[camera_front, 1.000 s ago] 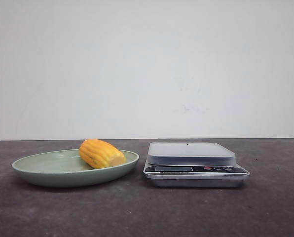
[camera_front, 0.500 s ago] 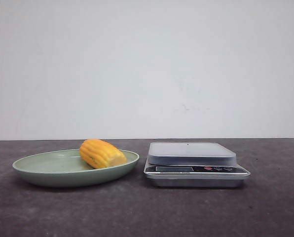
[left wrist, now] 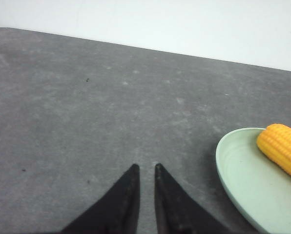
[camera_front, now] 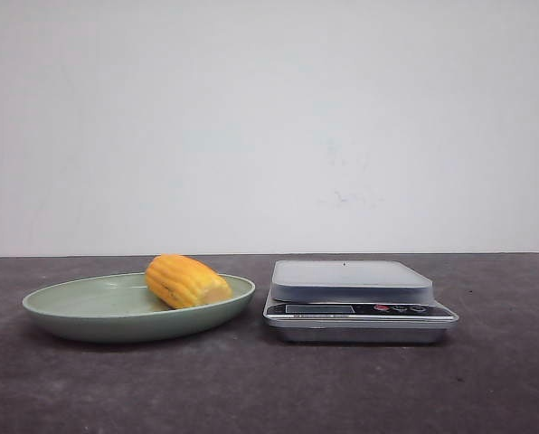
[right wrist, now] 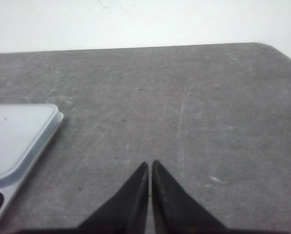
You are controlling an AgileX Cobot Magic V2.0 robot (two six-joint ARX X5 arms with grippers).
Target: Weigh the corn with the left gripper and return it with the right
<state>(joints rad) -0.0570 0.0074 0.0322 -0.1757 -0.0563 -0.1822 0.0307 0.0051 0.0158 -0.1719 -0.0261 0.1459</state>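
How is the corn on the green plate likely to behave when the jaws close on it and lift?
The corn looks stiff, so it should probably hold its shape. Its rounded cob form lying on its side in the shallow plate suggests it may roll if nudged. The ribbed kernel rows likely offer some grip, though the surface looks smooth, so slipping seems possible.

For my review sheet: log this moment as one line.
corn: on green plate | scale: bare | left gripper: near shut, empty | right gripper: shut, empty

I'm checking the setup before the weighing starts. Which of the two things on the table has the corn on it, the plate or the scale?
The green plate holds the corn; the scale beside it has a bare platform.
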